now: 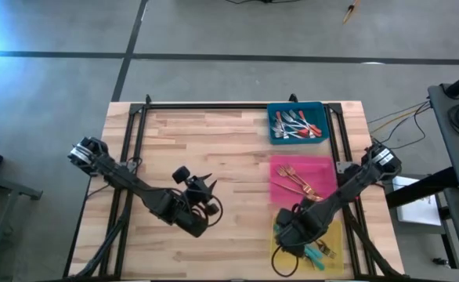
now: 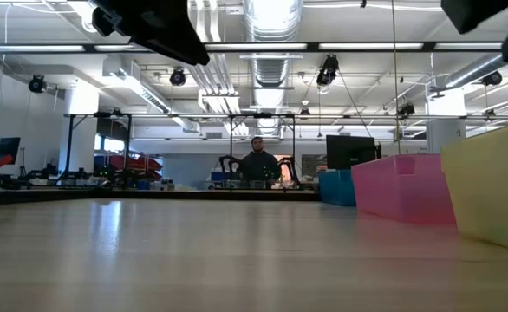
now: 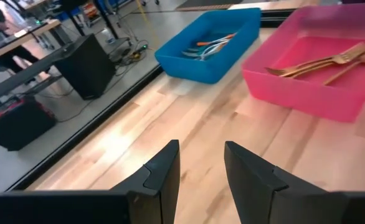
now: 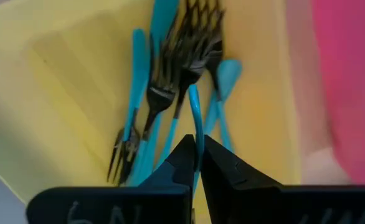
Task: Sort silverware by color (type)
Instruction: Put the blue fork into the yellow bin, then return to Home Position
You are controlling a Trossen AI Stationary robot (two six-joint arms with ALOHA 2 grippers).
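Several slim forks with teal handles and dark tines (image 4: 170, 93) lie heaped in a yellow rectangular plastic tray (image 4: 64, 81), at the near right of the pale wooden counter (image 1: 214, 149) in the high view. The right end effector (image 4: 198, 155) hangs just over this heap with its two dark fingers (image 4: 229, 171) pressed together; one teal handle (image 4: 197, 121) runs down into the narrow seam between their tips, and it looks pinched there, though the contact itself is hard to make out.

Beside the yellow tray, toward the middle of the counter's right side, sits a pink rectangular plastic tray (image 1: 323, 168) holding a few all-gold forks (image 3: 322, 61). Beyond it, at the far right corner, a blue rectangular plastic tray (image 1: 272, 117) holds silver forks with red-orange handles (image 1: 296, 125), piled loosely.

The left end effector (image 3: 201, 165) is well apart from all three trays, above bare wood near the counter's front centre. Its two dark fingers (image 3: 164, 171) stand spread with a clear gap between them, holding nothing, and they point toward the blue and pink trays.

From counter height, the pink and yellow tray walls rise at the right, and a person (image 2: 257, 163) sits far back in the room.
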